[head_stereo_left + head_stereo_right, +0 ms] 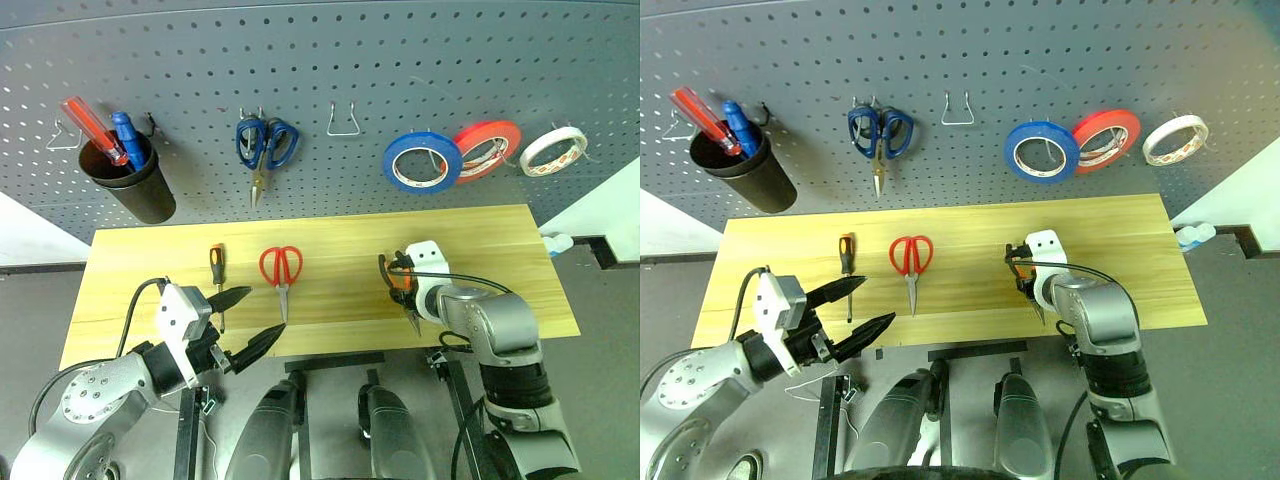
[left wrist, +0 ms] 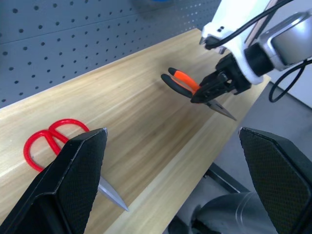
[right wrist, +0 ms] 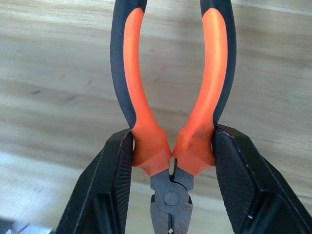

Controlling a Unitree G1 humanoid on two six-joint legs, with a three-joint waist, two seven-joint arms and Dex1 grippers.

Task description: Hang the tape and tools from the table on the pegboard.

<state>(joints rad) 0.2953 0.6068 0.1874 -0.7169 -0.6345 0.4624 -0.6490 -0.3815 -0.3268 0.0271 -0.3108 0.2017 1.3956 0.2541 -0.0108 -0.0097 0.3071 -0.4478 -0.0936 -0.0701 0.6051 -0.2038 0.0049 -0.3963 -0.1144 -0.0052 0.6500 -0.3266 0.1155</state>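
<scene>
Two jaws differ: right gripper (image 3: 170, 161) clamps the pliers (image 3: 170, 97), left gripper (image 1: 246, 320) gapes wide, empty.

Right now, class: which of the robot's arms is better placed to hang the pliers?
Right. Its right gripper already clamps the pliers; the left gripper is open beside the red scissors.
</scene>
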